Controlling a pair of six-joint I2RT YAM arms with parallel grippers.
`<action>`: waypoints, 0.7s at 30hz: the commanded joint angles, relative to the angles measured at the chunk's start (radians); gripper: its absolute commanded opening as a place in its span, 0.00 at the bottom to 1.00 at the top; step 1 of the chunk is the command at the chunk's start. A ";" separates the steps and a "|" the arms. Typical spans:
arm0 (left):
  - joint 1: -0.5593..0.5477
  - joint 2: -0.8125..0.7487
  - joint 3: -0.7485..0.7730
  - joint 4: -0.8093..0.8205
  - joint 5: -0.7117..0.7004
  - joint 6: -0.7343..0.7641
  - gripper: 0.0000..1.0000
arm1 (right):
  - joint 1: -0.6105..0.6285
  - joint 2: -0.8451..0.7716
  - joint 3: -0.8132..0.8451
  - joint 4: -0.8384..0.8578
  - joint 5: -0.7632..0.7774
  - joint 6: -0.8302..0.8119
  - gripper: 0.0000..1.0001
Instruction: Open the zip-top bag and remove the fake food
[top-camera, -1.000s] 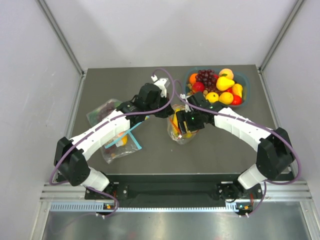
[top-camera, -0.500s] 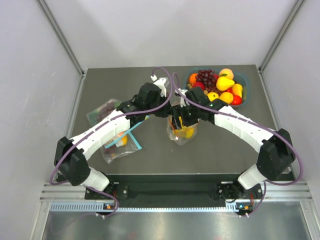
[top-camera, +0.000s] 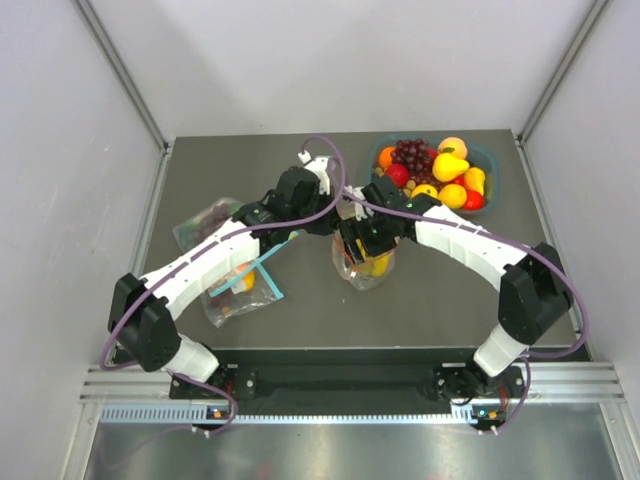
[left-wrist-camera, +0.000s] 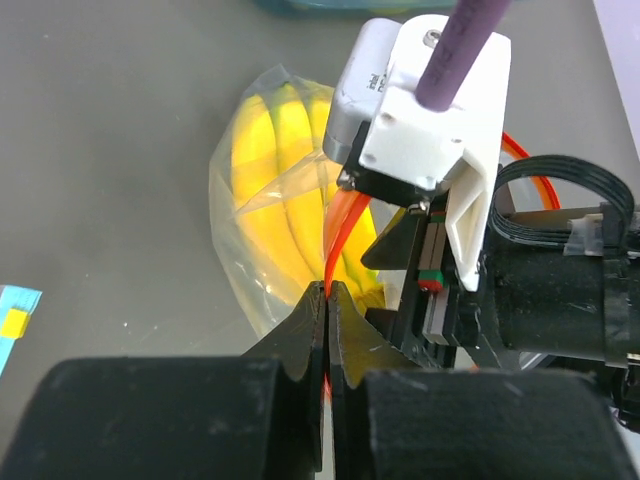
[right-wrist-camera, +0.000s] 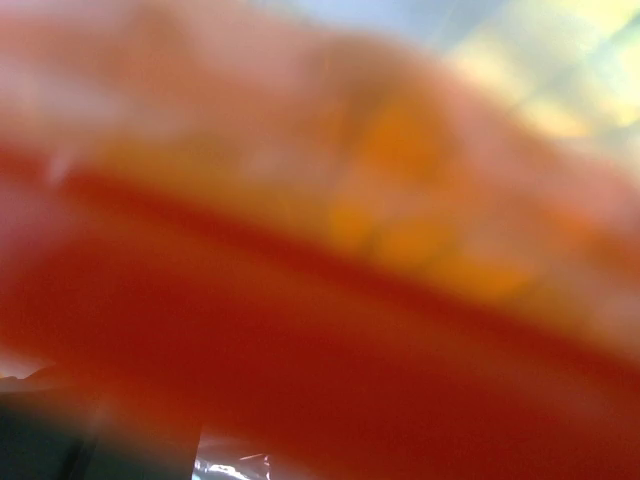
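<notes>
Zip-top bag (top-camera: 366, 268), clear crinkly plastic with a red-orange zip strip, sits mid-way across the dark grey surface (top-camera: 450, 300), mouth end raised between the two claws. Left claw (left-wrist-camera: 327, 298) clenched on the strip's edge, orange band pinched between its pads. Right claw (top-camera: 362, 238) directly over the bag's mouth, against the strip; its wrist view is a red-orange blur, its jaws part open. Yellow plastic banana bunch (left-wrist-camera: 275, 185) lies inside the zip-top bag, just beyond the left claw. Teal bowl of plastic fruit (top-camera: 488, 158) far right; blue-strip clear bags (top-camera: 240, 290) well apart on the left
</notes>
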 joint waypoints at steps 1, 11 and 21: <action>-0.011 -0.018 -0.002 0.073 0.031 -0.007 0.00 | 0.018 -0.047 0.071 -0.082 0.005 -0.066 0.71; -0.011 -0.023 -0.007 0.079 0.031 0.003 0.00 | 0.021 -0.044 0.008 -0.070 -0.054 -0.077 0.72; -0.011 -0.031 -0.001 0.063 0.026 0.023 0.00 | 0.033 -0.024 -0.072 0.016 -0.025 -0.055 0.72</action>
